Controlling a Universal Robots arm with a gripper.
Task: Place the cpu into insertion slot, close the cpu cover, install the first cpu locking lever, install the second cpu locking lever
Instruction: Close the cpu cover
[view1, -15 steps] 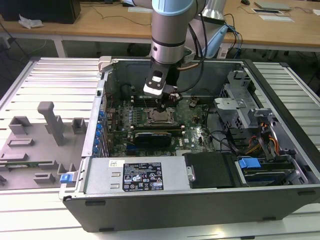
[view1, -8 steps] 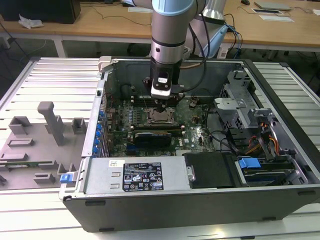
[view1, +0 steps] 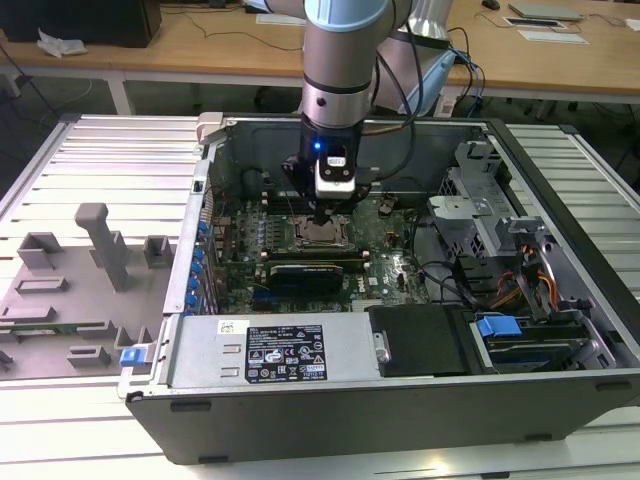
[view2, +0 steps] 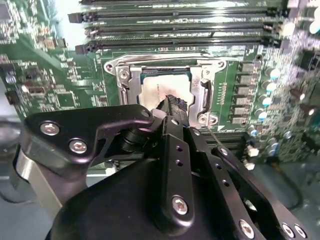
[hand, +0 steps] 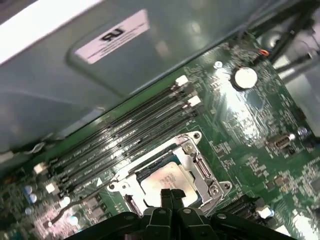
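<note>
One slip is the risk here: the tool (hand: 170, 193), clenched on nothing, stands tip-down at the cpu (hand: 162, 181), and a skewed push could shift the chip and bend contacts in the slot (hand: 202, 167). The cpu lies flat in the slot, right under the tool's tips, touching or nearly so. Memory slots (hand: 125, 132) run beyond.

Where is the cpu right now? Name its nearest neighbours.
In the exterior view the cpu lies in the insertion slot mid-motherboard, directly beneath the gripper; in both wrist views the long memory slots run beside that slot.
</note>
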